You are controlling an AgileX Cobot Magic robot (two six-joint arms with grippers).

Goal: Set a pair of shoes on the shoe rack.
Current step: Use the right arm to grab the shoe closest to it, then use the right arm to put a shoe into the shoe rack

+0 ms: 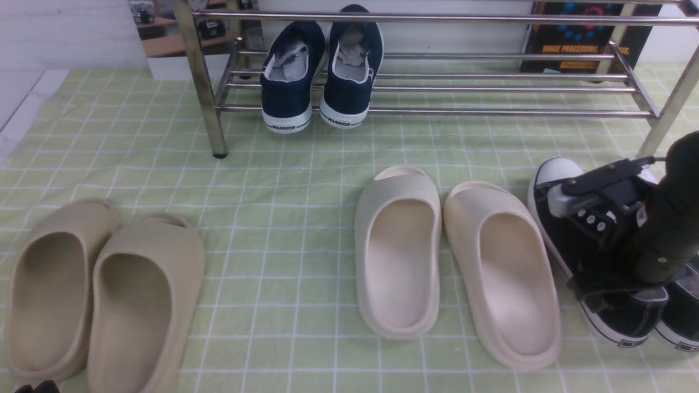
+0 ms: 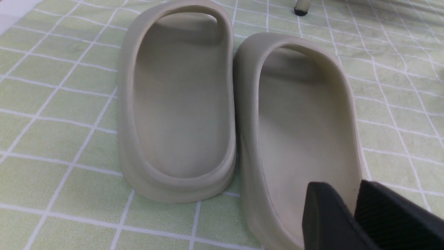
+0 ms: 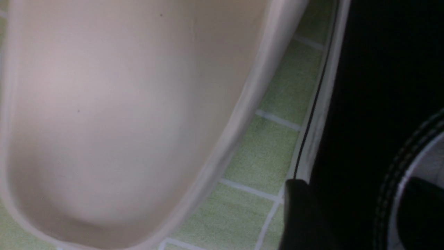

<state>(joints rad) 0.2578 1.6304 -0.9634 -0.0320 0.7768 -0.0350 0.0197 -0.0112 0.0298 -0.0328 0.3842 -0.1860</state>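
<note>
Two grippers in play over a green checked cloth [image 1: 273, 180] that covers the whole surface. The left gripper [image 2: 355, 213] has its fingers pressed nearly together, nothing between them. It hangs above the heel of one tan slipper, and the tan slippers [image 2: 180, 104] lie side by side, touching.

Well ahead of both grippers stands the silver rack [image 1: 437, 112], backed by a white wall [image 1: 65, 27]. Navy shoes [image 1: 314, 71] sit on its lower bars, and a dark poster [image 1: 573, 38] shows behind its right end.

Just left of the right gripper [image 1: 592, 286] lie the cream slippers [image 1: 453, 256], close together. That gripper is down on the black sneakers [image 1: 565, 245], which are on the cloth, short of the rack. One finger [image 3: 298, 215] is outside the sole and the other is inside the shoe. I can't tell whether they are pinching the wall.
</note>
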